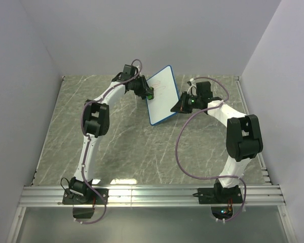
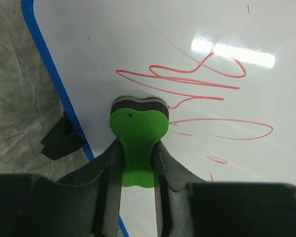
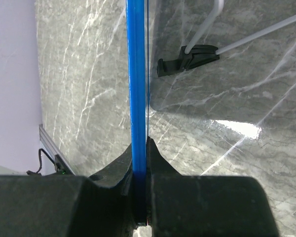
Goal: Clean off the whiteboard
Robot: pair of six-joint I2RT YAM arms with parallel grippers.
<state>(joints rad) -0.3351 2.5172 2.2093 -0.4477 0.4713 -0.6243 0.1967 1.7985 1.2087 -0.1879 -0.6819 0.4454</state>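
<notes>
The whiteboard (image 1: 161,95), white with a blue rim, stands tilted at the back middle of the table. Red scribbles (image 2: 207,86) mark the upper part of its face (image 2: 138,39). My left gripper (image 1: 148,94) is shut on a green bone-shaped eraser (image 2: 137,133), whose black felt end presses against the board just left of the writing. My right gripper (image 1: 180,105) is shut on the board's blue edge (image 3: 136,74), seen edge-on between its jaws. A black stand foot (image 2: 61,139) shows beside the rim, and another shows in the right wrist view (image 3: 187,58).
The table is grey marble (image 1: 126,147). White walls close in at the back and both sides. An aluminium rail (image 1: 152,195) runs along the near edge by the arm bases.
</notes>
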